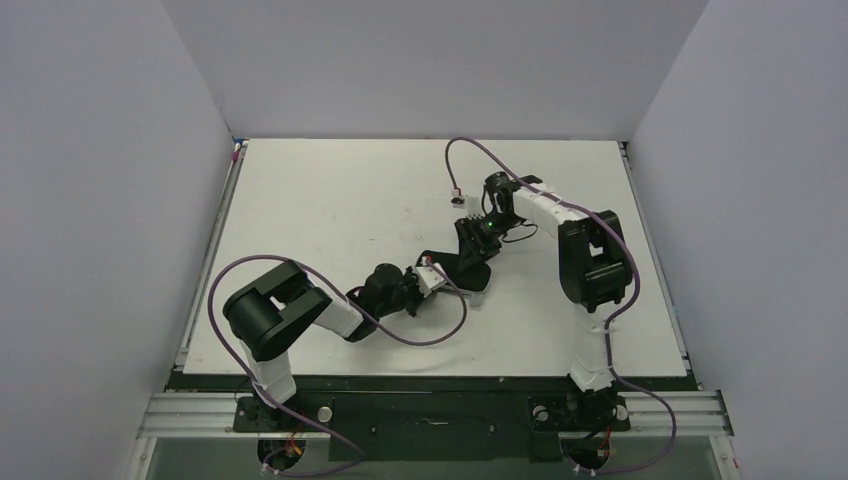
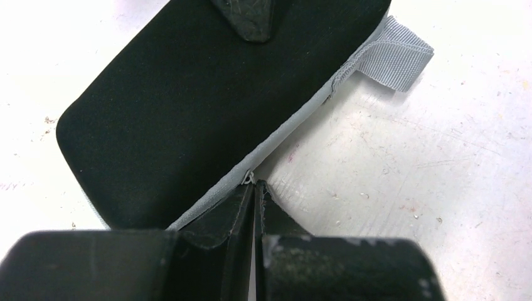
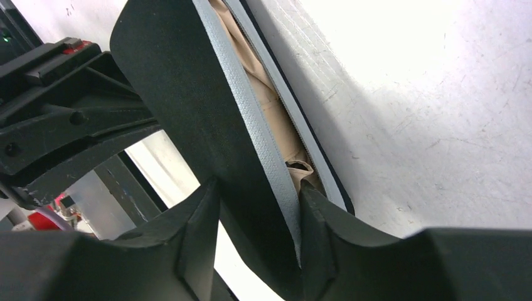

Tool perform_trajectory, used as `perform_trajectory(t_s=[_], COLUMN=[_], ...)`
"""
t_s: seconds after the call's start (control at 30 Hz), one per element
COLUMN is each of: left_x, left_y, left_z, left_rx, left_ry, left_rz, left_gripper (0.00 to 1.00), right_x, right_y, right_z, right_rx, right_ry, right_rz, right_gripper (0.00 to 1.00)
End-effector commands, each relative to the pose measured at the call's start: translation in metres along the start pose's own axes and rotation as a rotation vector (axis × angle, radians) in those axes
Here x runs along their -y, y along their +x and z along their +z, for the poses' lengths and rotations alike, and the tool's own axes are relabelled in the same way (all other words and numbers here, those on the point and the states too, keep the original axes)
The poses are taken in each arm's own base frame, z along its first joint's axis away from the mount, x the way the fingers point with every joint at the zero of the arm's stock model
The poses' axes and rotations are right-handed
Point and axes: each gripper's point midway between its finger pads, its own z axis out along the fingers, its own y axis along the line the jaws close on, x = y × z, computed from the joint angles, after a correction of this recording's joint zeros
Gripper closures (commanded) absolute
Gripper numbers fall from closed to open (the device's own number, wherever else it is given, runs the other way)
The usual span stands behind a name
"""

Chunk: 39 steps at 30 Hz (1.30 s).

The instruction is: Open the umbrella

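Observation:
The umbrella shows only as tan fabric (image 3: 271,110) inside a half-unzipped black case (image 2: 201,106) with a grey zipper edge (image 2: 285,128). Its shaft and handle are hidden. The case lies mid-table (image 1: 470,265) between both grippers. My left gripper (image 2: 256,188) is shut at the case's edge, pinching the small metal zipper pull (image 2: 249,179). It also shows in the top view (image 1: 432,276). My right gripper (image 3: 260,200) is shut on the case's upper black flap (image 3: 182,88) and holds it raised off the lower half; it also shows in the top view (image 1: 478,235).
A grey fabric tab (image 2: 396,55) sticks out of the case's far end. The white table (image 1: 330,200) is scuffed, with grey walls on three sides. Purple cables (image 1: 440,330) loop from both arms. The left arm's gripper body (image 3: 63,119) stands close to the right gripper.

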Motion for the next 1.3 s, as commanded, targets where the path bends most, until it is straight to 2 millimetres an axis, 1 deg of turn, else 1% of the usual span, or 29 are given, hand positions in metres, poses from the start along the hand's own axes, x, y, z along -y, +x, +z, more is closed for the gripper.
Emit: perform_trajectory(t_s=[0.0, 0.07, 0.23, 0.33, 0.53, 0.67, 0.8, 0.87, 0.9, 0.93, 0.97, 1.0, 1.03, 1.07, 1.1, 1.13, 1.17, 1.2, 1.23, 1.27], left_x=[0.020, 0.028, 0.048, 0.057, 0.068, 0.064, 0.053, 0.046, 0.042, 0.039, 0.034, 0.031, 0.025, 0.022, 0.014, 0.010, -0.002, -0.009, -0.024, -0.030], left_y=[-0.031, -0.030, -0.029, -0.035, -0.042, -0.045, -0.046, -0.056, -0.054, -0.061, -0.056, -0.064, -0.061, -0.063, -0.063, -0.065, -0.065, -0.067, -0.067, -0.068], left_z=[0.008, 0.008, 0.012, 0.017, 0.030, 0.036, 0.028, 0.016, 0.011, 0.004, -0.001, -0.009, -0.015, -0.024, -0.029, -0.037, -0.042, -0.049, -0.054, -0.062], left_rx=[0.081, 0.079, 0.082, 0.097, 0.114, 0.117, 0.103, 0.116, 0.103, 0.114, 0.092, 0.109, 0.089, 0.084, 0.080, 0.067, 0.058, 0.046, 0.043, 0.038], left_ry=[0.085, 0.103, 0.141, 0.159, 0.182, 0.164, 0.158, 0.154, 0.156, 0.155, 0.149, 0.140, 0.125, 0.118, 0.097, 0.086, 0.042, 0.015, -0.031, -0.050], left_rz=[0.047, 0.044, 0.039, 0.040, 0.042, 0.029, 0.000, -0.026, -0.048, -0.055, -0.079, -0.083, -0.103, -0.112, -0.129, -0.140, -0.164, -0.186, -0.230, -0.272], left_gripper=[1.00, 1.00, 1.00, 1.00, 1.00, 1.00, 1.00, 0.88, 0.71, 0.62, 0.47, 0.40, 0.31, 0.26, 0.09, 0.03, 0.02, 0.02, 0.03, 0.03], right_x=[0.008, 0.010, 0.012, 0.014, 0.017, 0.017, 0.018, 0.017, 0.016, 0.015, 0.014, 0.013, 0.011, 0.010, 0.008, 0.007, 0.004, 0.003, -0.001, -0.001], right_y=[-0.021, -0.023, -0.028, -0.029, -0.034, -0.035, -0.034, -0.033, -0.033, -0.032, -0.032, -0.030, -0.030, -0.029, -0.031, -0.029, -0.032, -0.029, -0.030, -0.030], right_z=[0.007, 0.009, 0.012, 0.014, 0.014, 0.012, 0.005, 0.001, 0.000, -0.002, -0.006, -0.008, -0.011, -0.014, -0.019, -0.022, -0.027, -0.029, -0.034, -0.036], right_rx=[0.106, 0.120, 0.164, 0.177, 0.209, 0.219, 0.227, 0.222, 0.221, 0.215, 0.216, 0.207, 0.208, 0.199, 0.206, 0.195, 0.200, 0.187, 0.181, 0.177], right_ry=[0.056, 0.058, 0.066, 0.072, 0.082, 0.086, 0.095, 0.093, 0.089, 0.090, 0.089, 0.090, 0.089, 0.090, 0.089, 0.089, 0.090, 0.090, 0.089, 0.089], right_rz=[0.042, 0.063, 0.116, 0.140, 0.167, 0.171, 0.146, 0.127, 0.119, 0.099, 0.089, 0.067, 0.059, 0.026, 0.007, -0.018, -0.041, -0.067, -0.083, -0.113], right_gripper=[0.70, 0.74, 0.76, 0.77, 0.77, 0.78, 0.76, 0.71, 0.67, 0.61, 0.57, 0.51, 0.49, 0.44, 0.42, 0.38, 0.37, 0.34, 0.33, 0.32])
